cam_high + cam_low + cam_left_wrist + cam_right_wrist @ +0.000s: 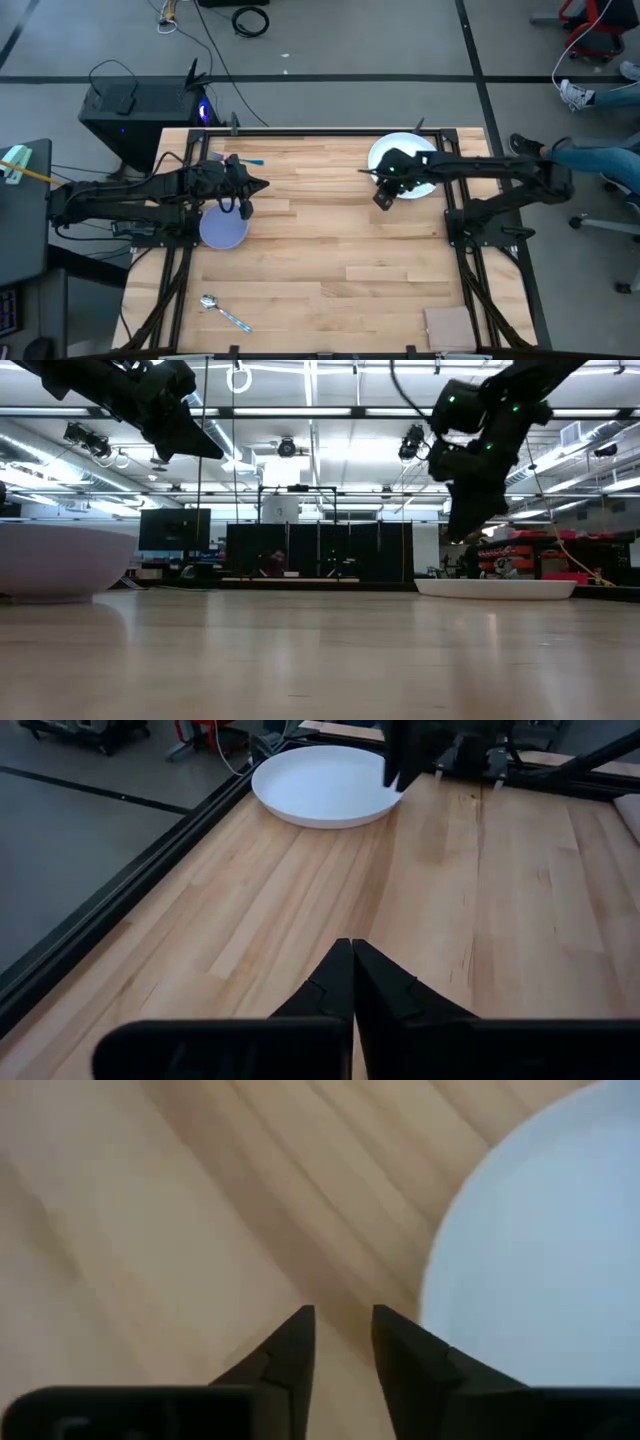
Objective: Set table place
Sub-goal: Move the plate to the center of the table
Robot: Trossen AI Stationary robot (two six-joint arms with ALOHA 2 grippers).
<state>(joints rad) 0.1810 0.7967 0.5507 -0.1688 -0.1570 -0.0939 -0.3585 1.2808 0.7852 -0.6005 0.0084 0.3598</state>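
Observation:
The white plate (420, 150) rests flat on the table (330, 260) at the far right; it also shows in the left wrist view (320, 785) and the low view (495, 588). The lavender-blue bowl (223, 230) stands at the left. The spoon (224, 313) lies near the front left. The fork (246, 160), with its teal handle, lies at the far left, partly under my left arm. My left gripper (262, 185) is shut and empty, above the table just right of the bowl. My right gripper (381, 201) points down beside the plate's near-left rim (450, 1270), its fingers a little apart and empty.
A flat tan pad (450, 326) lies at the table's near right corner. Black rails (470, 240) edge the table. Bare wood lies between bowl and plate. A person's legs and shoes (580, 95) show on the floor beyond the table's right side.

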